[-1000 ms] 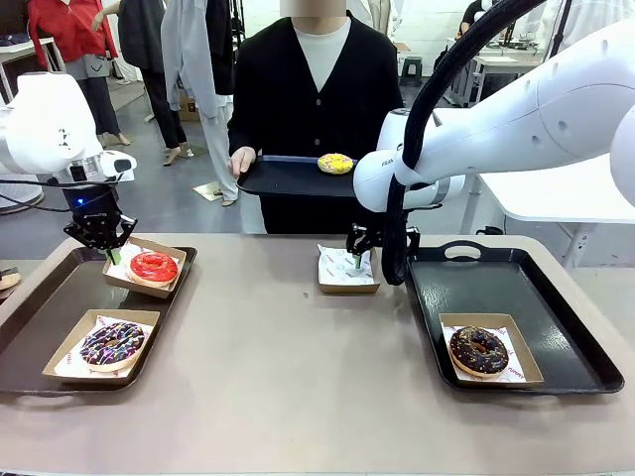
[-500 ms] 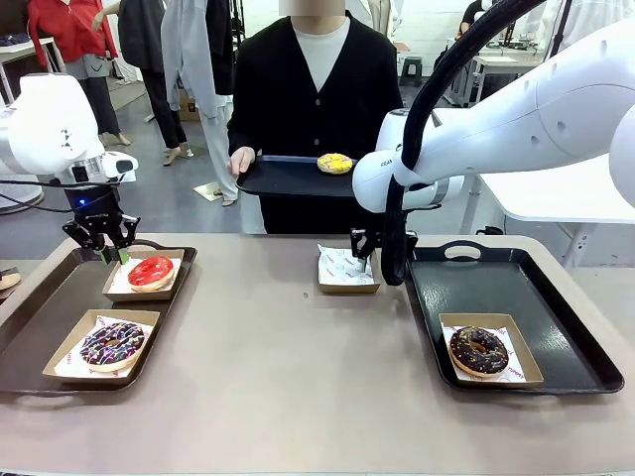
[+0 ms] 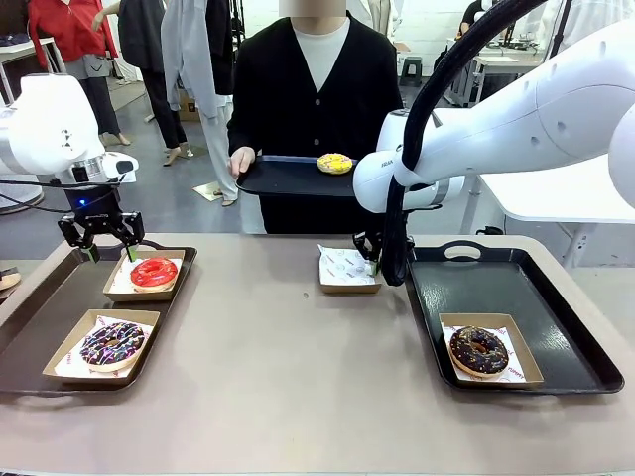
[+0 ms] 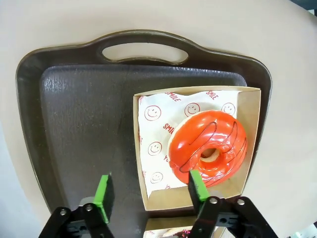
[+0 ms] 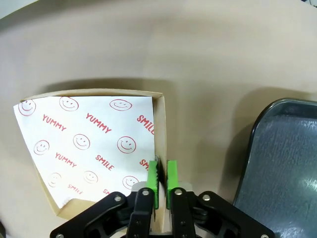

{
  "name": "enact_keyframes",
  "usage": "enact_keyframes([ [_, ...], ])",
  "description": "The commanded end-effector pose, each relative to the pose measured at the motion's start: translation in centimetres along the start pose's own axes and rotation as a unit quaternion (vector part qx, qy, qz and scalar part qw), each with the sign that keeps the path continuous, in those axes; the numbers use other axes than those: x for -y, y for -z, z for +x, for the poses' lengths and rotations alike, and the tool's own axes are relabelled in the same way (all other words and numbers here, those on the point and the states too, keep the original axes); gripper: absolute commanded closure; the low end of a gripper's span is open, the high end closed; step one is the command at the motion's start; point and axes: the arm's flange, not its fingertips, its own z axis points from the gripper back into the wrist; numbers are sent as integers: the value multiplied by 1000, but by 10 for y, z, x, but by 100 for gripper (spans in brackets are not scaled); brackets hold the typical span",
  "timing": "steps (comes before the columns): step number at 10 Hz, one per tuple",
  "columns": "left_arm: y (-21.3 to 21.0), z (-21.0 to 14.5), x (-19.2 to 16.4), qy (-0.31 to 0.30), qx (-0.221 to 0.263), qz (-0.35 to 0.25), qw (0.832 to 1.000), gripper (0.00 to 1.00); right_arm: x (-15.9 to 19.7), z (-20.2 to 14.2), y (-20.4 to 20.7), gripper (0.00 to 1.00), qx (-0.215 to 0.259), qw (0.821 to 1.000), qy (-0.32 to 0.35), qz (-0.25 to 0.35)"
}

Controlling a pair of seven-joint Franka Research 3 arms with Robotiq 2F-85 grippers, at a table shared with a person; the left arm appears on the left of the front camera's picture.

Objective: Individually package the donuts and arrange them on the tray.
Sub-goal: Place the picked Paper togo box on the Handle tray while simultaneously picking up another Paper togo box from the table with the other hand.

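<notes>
Leftmost, the left gripper point(image 3: 102, 250) hangs wide-jawed over the red donut point(image 3: 154, 272), boxed and sticky-soft: handle the stiff carton. Centre-frame, the right gripper point(image 5: 162, 179) pinches the empty box point(image 5: 159, 124) wall, light cardboard.

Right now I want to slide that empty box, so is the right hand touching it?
Touching. In the right wrist view the right hand is pinched shut on the wall of the empty box.

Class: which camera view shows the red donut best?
The left wrist view: the red donut sits large in its paper-lined box, glaze and hole clear. The front view shows it small, on the left tray.
</notes>
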Motion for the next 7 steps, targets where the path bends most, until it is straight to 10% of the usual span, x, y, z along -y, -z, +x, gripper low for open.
enact_keyframes([
  [1, -3, 3, 1, -7, -7, -5, 1000, 0, -2, 3, 1, 100, 11, 1000, 6, -17],
  [7, -12, -3, -10, 11, -25, -67, 997, 0, -3, -21, -42, 100, 25, 999, 19, -10],
])
